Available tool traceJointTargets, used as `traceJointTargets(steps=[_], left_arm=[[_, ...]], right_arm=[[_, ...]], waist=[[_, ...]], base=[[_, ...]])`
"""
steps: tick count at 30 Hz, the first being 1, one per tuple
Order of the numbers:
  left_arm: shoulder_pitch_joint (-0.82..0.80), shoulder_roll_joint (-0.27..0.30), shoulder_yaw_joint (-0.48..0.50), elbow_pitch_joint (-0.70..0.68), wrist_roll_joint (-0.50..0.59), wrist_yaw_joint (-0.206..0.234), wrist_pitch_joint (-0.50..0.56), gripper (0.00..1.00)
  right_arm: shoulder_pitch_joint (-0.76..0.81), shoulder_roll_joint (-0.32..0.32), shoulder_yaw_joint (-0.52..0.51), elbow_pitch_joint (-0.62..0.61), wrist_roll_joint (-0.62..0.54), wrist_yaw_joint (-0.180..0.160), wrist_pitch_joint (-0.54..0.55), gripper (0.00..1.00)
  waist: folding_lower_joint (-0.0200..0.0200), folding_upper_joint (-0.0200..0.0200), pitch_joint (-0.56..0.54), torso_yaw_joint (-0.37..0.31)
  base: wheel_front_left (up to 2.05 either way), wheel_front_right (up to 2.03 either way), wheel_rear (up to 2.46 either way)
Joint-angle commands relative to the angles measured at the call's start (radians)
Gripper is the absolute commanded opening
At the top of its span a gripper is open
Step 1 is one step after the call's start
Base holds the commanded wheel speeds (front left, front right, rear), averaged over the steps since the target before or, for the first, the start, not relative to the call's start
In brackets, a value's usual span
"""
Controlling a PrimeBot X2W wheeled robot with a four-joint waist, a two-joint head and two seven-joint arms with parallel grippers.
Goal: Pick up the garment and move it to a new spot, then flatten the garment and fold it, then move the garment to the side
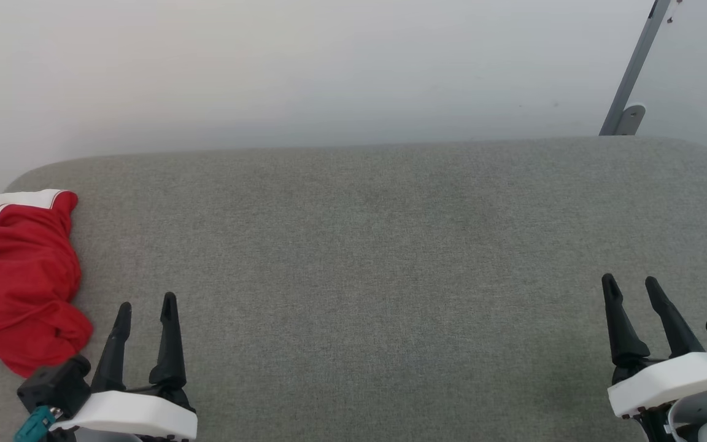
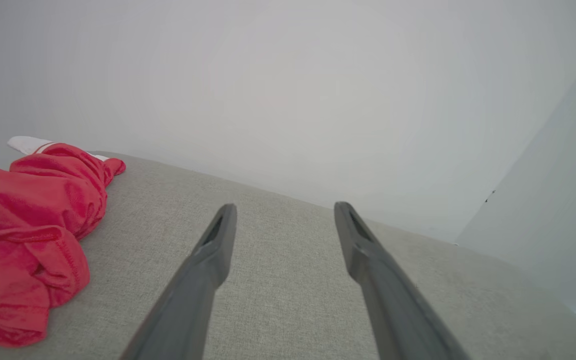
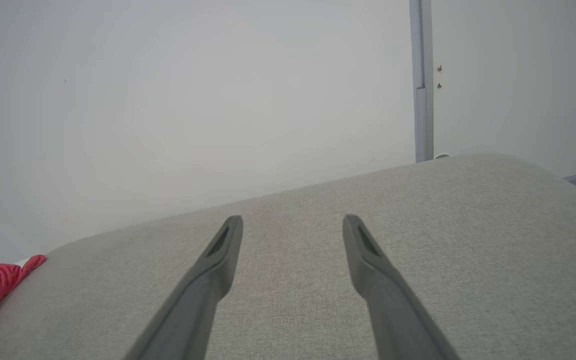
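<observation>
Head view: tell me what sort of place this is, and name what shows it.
Probably an indoor test room for cloth handling: a wide grey fabric-covered surface against a bare white wall, a grey metal post at far right, and the crumpled red garment at its left edge.

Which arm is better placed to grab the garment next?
Left. The garment lies crumpled at the left of the grey surface, beside the open left gripper; the right gripper sits at the far side.
</observation>
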Motion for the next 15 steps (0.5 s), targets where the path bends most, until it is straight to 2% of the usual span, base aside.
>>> traceJointTargets(steps=[1, 15], left_arm=[[0.011, 0.003, 0.0, -0.009, 0.023, -0.005, -0.009, 1.0], [0.02, 0.003, -0.006, -0.02, 0.129, -0.014, -0.036, 1.0]], right_arm=[[0.001, -0.003, 0.002, -0.009, -0.024, 0.0, -0.01, 1.0], [0.016, -0.012, 0.004, -0.019, -0.119, 0.0, -0.031, 1.0]], waist=[[0.0, 0.0, -0.001, 0.0], [0.0, 0.0, -0.012, 0.001]], base=[[0.0, 0.0, 0.0], [0.0, 0.0, 0.0]])
